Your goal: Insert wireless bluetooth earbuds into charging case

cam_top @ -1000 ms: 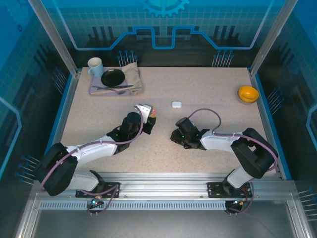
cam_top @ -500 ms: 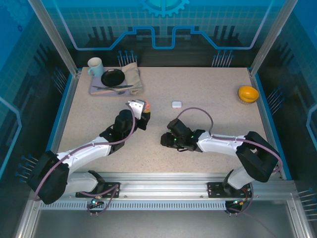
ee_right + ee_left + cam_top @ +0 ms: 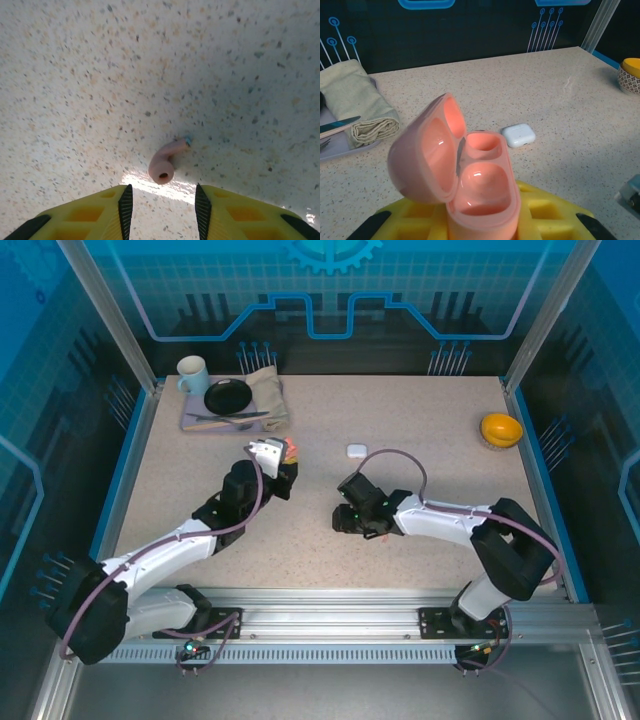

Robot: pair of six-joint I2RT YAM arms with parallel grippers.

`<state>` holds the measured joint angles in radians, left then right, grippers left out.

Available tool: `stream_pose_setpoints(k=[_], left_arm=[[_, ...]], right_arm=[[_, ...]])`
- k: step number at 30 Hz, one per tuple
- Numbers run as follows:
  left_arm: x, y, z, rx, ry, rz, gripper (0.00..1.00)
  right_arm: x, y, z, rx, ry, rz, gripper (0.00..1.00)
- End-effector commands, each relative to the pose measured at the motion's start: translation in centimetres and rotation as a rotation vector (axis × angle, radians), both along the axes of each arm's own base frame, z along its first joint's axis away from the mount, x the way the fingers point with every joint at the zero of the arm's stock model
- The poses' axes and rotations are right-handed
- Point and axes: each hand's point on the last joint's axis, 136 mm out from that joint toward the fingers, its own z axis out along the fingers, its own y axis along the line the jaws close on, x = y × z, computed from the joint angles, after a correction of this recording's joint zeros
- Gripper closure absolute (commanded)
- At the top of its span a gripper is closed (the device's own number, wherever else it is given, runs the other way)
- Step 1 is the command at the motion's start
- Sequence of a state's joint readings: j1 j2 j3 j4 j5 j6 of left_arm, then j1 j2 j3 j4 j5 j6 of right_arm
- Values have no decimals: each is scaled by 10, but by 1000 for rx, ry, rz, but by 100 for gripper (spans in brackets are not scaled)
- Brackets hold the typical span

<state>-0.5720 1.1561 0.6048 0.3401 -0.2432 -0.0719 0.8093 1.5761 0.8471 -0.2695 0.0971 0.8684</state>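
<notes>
Speckled tabletop carries a job barely begun. Nearest, the right gripper hovers low, its jaws partly spread and empty; a pink earbud lies loose on the surface just ahead of its tips. Beyond, the left gripper is clamped on the pink case, lid swung up, both wells bare, so picking and seating are judged still to come. Farther off, a white case sits closed. Against the earlier frame, the left arm has carried its case farther out and leftward; the right gripper has shifted a little left.
</notes>
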Motion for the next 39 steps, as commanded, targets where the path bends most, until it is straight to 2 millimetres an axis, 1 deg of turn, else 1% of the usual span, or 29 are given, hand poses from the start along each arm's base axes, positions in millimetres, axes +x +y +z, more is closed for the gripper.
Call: stream_pose_setpoints(k=[1, 2, 3, 7, 9, 14, 17, 20, 22, 26, 31, 33, 36, 39], left_arm=[[-2, 6, -1, 14, -7, 8, 100], [-2, 6, -1, 15, -8, 8, 100], [-2, 6, 0, 14, -10, 8, 100], [-1, 7, -1, 15, -10, 11, 100], [-1, 8, 0, 12, -13, 13, 100], [0, 10, -1, 8, -13, 20, 100], [0, 12, -1, 7, -14, 25, 100], [-1, 13, 2, 2, -19, 26, 100], [-1, 14, 3, 2, -20, 27, 100], [-2, 15, 5, -2, -25, 28, 100], [-4, 19, 9, -3, -33, 37, 100], [-5, 19, 10, -4, -37, 37, 100], [-7, 20, 9, -3, -33, 36, 100], [-8, 22, 11, -5, -38, 38, 100]], right_arm=[[-10, 3, -8, -31, 49, 9, 60], [-12, 5, -11, -31, 60, 11, 60], [-7, 13, -6, -13, 50, 16, 60], [-2, 27, -8, -6, 55, 28, 61], [6, 35, -4, -2, 47, 40, 61], [30, 56, 13, -9, -4, 83, 62], [42, 60, 21, -23, -32, 94, 63], [49, 55, 26, -33, -56, 94, 62], [54, 52, 23, -38, -55, 108, 60], [58, 52, 8, -48, -2, 135, 56], [48, 48, -2, -64, 29, 131, 42], [45, 48, -6, -71, 38, 134, 38], [41, 51, -13, -70, 57, 145, 37], [36, 58, -18, -70, 78, 173, 38]])
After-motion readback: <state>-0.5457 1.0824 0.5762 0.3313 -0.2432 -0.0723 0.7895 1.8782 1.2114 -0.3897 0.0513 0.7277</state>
